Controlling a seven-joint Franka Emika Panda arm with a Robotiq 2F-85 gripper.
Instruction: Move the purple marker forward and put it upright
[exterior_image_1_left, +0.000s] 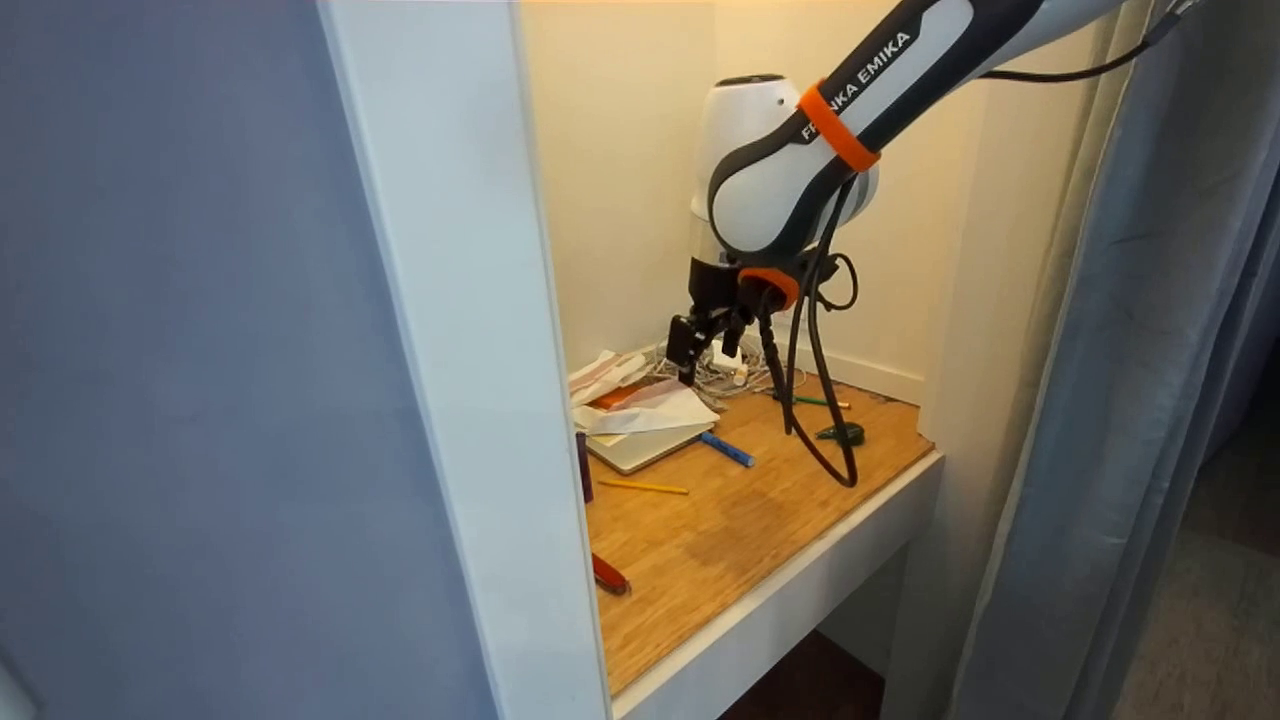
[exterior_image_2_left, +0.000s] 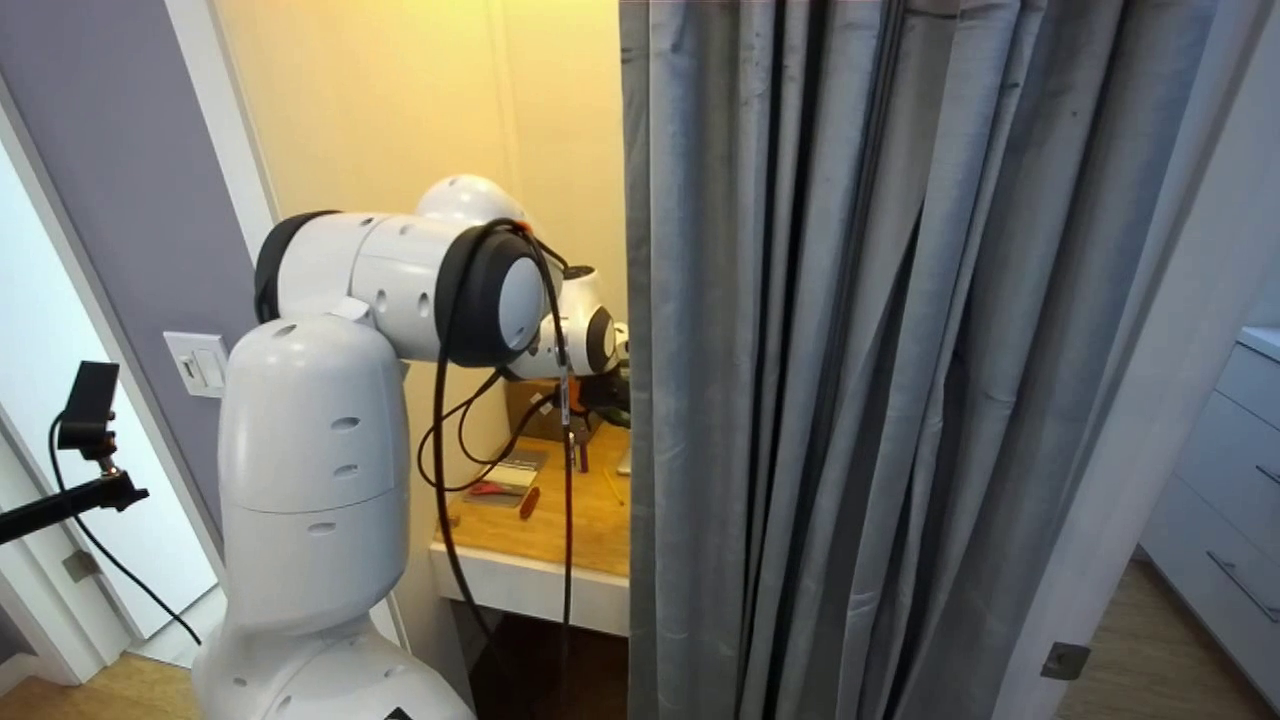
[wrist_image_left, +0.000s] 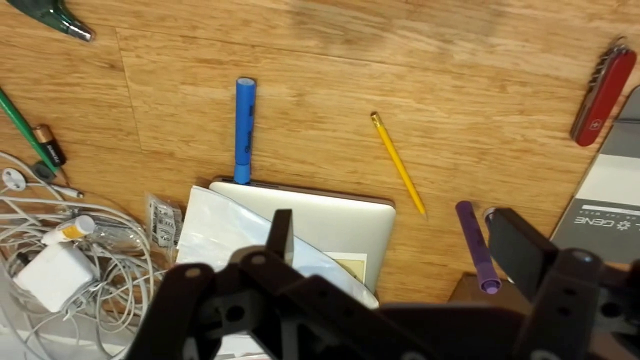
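Observation:
The purple marker (wrist_image_left: 472, 237) stands upright on the wooden table, its capped end toward the camera in the wrist view. In an exterior view it shows as a dark stick (exterior_image_1_left: 585, 468) partly cut off by the door frame, and it also shows upright in an exterior view (exterior_image_2_left: 583, 458). My gripper (wrist_image_left: 400, 235) is open with nothing between its fingers. In the wrist view the marker appears just inside the right-hand finger, but the gripper (exterior_image_1_left: 688, 358) hangs higher, above the papers and apart from it. In an exterior view the curtain hides part of the gripper.
A silver laptop (wrist_image_left: 345, 215) with papers lies below the gripper. A blue marker (wrist_image_left: 245, 125), yellow pencil (wrist_image_left: 398, 162), red pocket knife (wrist_image_left: 602, 100) and tangled cables (wrist_image_left: 115, 270) lie around. A brown box (wrist_image_left: 467, 290) and a pale cylinder (wrist_image_left: 489, 214) are near the purple marker.

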